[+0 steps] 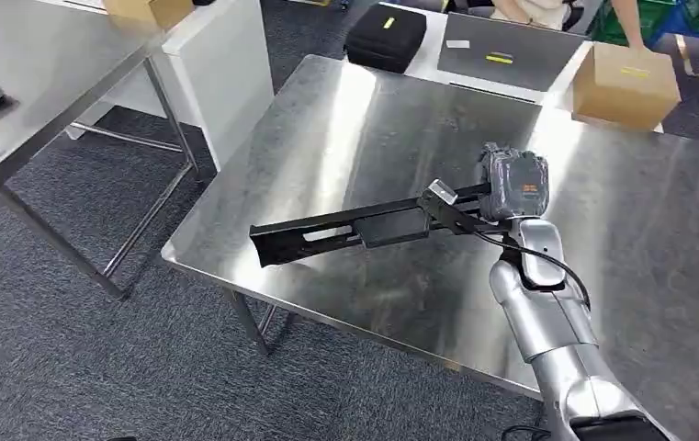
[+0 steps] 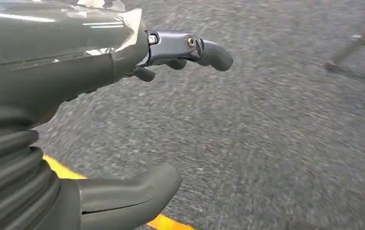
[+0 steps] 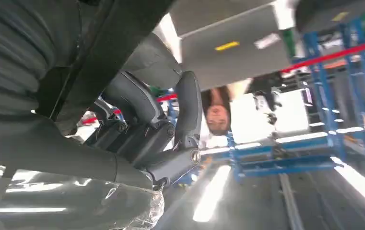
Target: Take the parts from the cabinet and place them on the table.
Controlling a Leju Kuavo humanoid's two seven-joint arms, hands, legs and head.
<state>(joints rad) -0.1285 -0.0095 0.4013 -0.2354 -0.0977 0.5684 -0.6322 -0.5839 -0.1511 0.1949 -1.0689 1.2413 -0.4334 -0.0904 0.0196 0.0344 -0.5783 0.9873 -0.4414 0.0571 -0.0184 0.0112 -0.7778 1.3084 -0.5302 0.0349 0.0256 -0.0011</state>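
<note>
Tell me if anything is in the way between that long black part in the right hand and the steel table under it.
Nothing visible. The right hand holds the long black part over a bare stretch of the steel table. The cardboard box sits away at the far edge.

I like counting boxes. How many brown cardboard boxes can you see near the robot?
2. One cardboard box sits beyond the far right corner of the shiny metal table. The other cardboard box is at the top left on a white table, partly cut off. More may be out of view.
</note>
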